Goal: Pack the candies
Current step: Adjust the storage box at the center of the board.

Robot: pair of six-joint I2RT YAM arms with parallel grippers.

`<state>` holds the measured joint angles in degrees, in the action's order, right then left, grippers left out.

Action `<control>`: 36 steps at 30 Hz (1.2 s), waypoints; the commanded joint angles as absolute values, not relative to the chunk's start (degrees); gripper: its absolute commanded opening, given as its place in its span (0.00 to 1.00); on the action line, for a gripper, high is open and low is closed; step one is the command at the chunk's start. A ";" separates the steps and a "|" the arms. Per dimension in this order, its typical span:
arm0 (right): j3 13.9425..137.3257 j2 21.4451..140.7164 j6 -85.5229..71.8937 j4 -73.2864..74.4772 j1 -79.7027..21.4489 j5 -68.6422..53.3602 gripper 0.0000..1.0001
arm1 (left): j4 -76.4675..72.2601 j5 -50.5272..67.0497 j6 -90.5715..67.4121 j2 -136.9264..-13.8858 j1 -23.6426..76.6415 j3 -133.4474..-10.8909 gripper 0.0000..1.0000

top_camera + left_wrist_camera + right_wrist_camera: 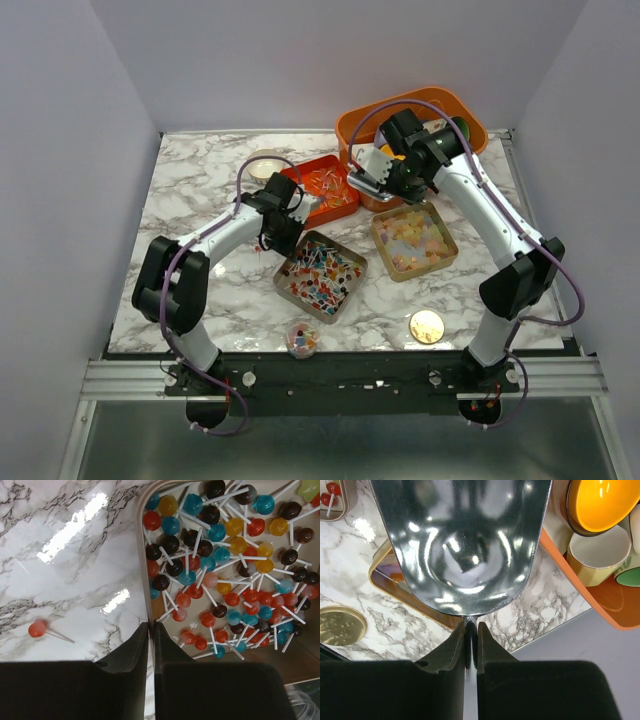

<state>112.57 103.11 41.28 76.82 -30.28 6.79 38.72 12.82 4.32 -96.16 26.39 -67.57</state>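
The right gripper (471, 639), clamped on the handle of the steel scoop (465, 545), should probably lower it level into the pale candies (413, 240) just beside it, while the left gripper (151, 632), jaws closed on the rim, holds the lollipop tray (142, 545)

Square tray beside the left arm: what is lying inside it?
Lollipops in red, blue, yellow and dark brown, with white sticks, fill the tray. The pile hides most of its floor; one corner is bare.
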 commanded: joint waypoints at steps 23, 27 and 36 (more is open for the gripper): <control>112.59 104.06 39.99 86.40 -29.44 6.24 0.01 | 36.21 20.20 -31.47 -101.07 26.46 -70.49 0.00; 111.71 103.97 40.34 86.57 -29.44 6.50 0.01 | 37.79 24.95 -30.68 -98.09 25.14 -71.19 0.47; 110.93 102.31 47.27 83.60 -29.71 7.38 0.01 | 35.71 41.73 -26.45 -86.23 17.67 -71.71 0.81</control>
<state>112.20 103.44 42.09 76.82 -29.87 6.83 39.51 29.28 -28.67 -93.30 20.40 -69.73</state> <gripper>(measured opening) 0.178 0.795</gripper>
